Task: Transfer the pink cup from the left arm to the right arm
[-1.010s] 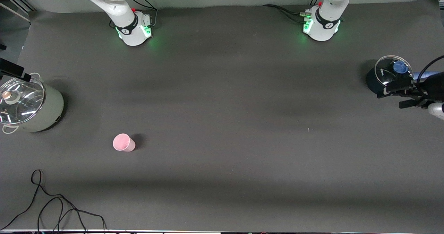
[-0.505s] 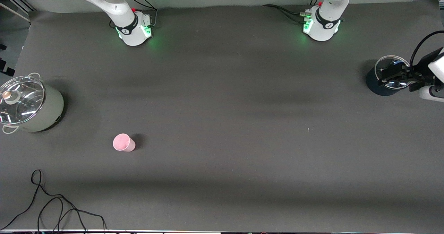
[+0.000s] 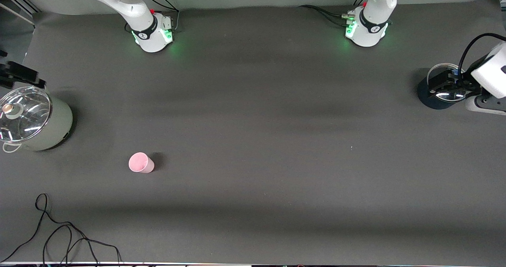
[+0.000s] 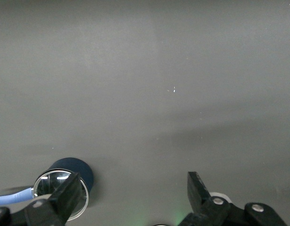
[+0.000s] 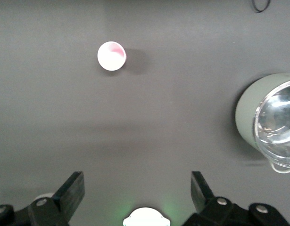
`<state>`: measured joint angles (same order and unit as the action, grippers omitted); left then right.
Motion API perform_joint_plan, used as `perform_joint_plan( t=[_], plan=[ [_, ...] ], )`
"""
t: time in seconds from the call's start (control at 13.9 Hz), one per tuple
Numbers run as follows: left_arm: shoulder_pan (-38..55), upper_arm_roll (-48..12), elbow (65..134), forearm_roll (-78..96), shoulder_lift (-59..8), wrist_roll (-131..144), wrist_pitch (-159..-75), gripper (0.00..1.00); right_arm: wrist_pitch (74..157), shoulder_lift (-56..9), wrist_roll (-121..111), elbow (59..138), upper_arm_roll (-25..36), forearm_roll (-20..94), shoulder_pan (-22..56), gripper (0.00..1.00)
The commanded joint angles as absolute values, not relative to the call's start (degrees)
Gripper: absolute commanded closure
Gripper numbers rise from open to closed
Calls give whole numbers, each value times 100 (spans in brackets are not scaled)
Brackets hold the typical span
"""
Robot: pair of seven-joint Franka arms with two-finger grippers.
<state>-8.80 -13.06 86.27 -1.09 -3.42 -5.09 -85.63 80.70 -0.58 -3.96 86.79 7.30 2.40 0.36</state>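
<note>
At the right arm's end of the bench [image 3: 253, 112], a pale green pot [image 3: 43, 124] with a glass lid [image 3: 21, 114] stands close to the bench edge. The right tool [image 3: 17, 74] hangs over that same edge, just above the pot, and only its black tip shows in the front view; the right wrist view shows its two fingers [image 5: 69, 190] spread wide, released, with nothing between them. A loose black cable [image 3: 59, 235] curls on the bench near the front camera's edge.

The pink cup [image 3: 140, 163] stands upright on the bench, nearer to the front camera than the pot and well apart from it (the right wrist view looks down into its mouth [image 5: 111, 56]). Nothing touches it.

From the cup toward the left arm's end, the dark bench surface stretches open and bare, with wide room on every side. The two white arm bases stand along the edge farthest from the front camera, each with a green glow.

At the left arm's end, a dark blue pot [image 3: 429, 97] with a glass lid [image 4: 57, 188] sits near the bench edge. The left tool [image 3: 448, 86] hangs over this pot, its wrist bent in from the side, fingers [image 4: 196, 186] spread and released, holding nothing.
</note>
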Motion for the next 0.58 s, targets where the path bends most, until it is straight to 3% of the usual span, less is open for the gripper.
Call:
perform_joint_plan(
  t=[0.0,0.5],
  plan=[
    [252,-196,8745,-45,-176,-439,-8640,0,8156,-79,-246,8701,598,281,-17,0],
    [387,17,8754,9,-176,-439,-8648,0,8244,-378,-272,8473,589,299,-149,0]
  ],
)
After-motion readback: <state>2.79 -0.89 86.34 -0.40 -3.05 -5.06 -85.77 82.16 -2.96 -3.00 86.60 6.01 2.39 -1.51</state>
